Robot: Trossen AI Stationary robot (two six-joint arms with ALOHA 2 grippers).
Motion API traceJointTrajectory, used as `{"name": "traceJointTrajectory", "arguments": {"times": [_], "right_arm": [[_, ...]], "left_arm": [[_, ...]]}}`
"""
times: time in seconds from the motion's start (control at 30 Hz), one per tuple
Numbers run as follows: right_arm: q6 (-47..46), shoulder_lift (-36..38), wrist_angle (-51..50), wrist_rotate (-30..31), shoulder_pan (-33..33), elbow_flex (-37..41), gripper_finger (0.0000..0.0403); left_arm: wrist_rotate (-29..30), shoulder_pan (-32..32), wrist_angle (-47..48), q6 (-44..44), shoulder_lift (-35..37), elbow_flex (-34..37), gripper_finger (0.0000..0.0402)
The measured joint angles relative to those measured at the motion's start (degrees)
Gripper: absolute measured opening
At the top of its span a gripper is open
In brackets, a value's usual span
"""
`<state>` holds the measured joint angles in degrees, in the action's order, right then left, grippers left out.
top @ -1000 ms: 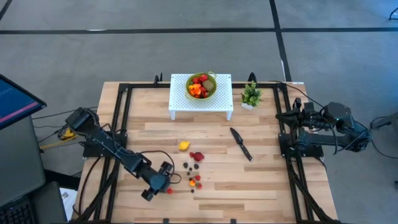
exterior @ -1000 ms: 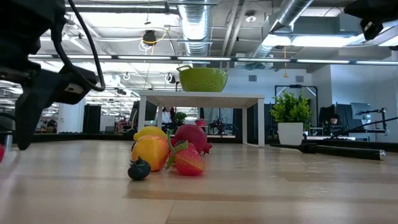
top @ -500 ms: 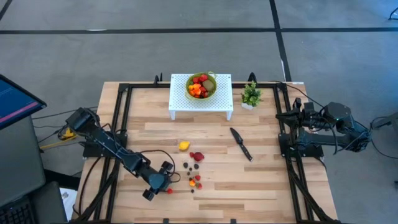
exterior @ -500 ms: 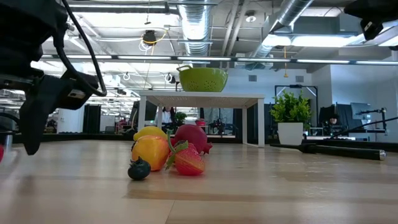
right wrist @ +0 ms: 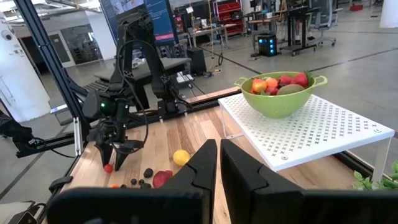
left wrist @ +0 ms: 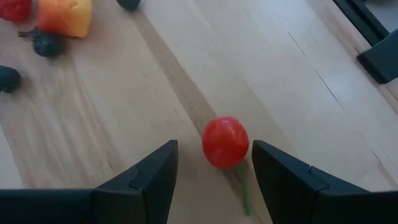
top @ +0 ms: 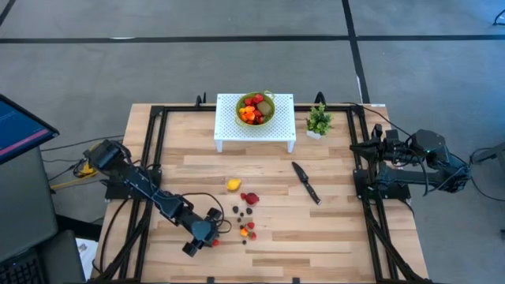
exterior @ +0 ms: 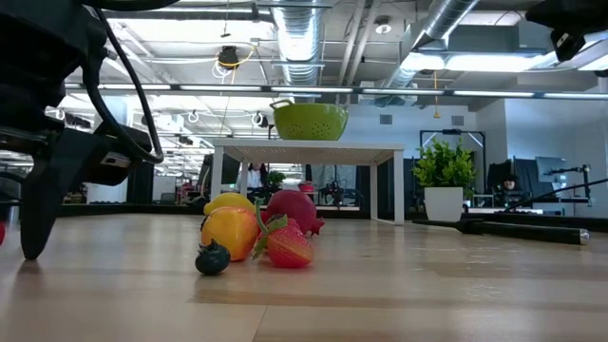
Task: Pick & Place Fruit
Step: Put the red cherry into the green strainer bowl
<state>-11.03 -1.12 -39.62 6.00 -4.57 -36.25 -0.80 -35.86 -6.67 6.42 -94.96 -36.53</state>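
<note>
A small red cherry [left wrist: 225, 142] with a green stem lies on the wood near the table's near edge, also visible in the high view [top: 215, 242]. My left gripper [left wrist: 214, 171] is open and low over the table, one finger on each side of the cherry; a touch does not show. In the low view one of its fingers [exterior: 36, 214] reaches down to the tabletop. More loose fruit lies mid-table: a yellow lemon [top: 233, 184], a red berry [top: 250, 198], dark berries [top: 237, 211] and small orange and red pieces [top: 249, 229]. My right gripper [right wrist: 215, 163] is shut and waits at the table's right edge [top: 380, 147].
A green colander [top: 256, 108] holding fruit stands on a white perforated stand [top: 237, 134] at the far middle. A black knife [top: 306, 182] lies right of the loose fruit. A small potted plant [top: 318, 120] stands beside the stand. Black frame rails run along both table sides.
My left gripper has come down toward the table over the cherry, shifting slightly toward the near edge; in the low view its finger has dropped to the tabletop. The fruit has stayed where it was.
</note>
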Motion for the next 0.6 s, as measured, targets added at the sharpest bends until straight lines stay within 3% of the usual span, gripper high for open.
{"name": "traceJointTrajectory", "arguments": {"times": [0.33, 0.6], "right_arm": [[-0.01, 0.00, 0.00, 0.00, -0.01, 0.00, 0.0017], [0.00, 0.00, 0.00, 0.00, -0.01, 0.00, 0.0017]], "left_arm": [[-0.67, -0.07, -2.65, -1.76, -0.09, 0.00, 0.0197], [-0.27, 0.55, -3.02, -4.64, -0.09, 0.00, 0.0157]]}}
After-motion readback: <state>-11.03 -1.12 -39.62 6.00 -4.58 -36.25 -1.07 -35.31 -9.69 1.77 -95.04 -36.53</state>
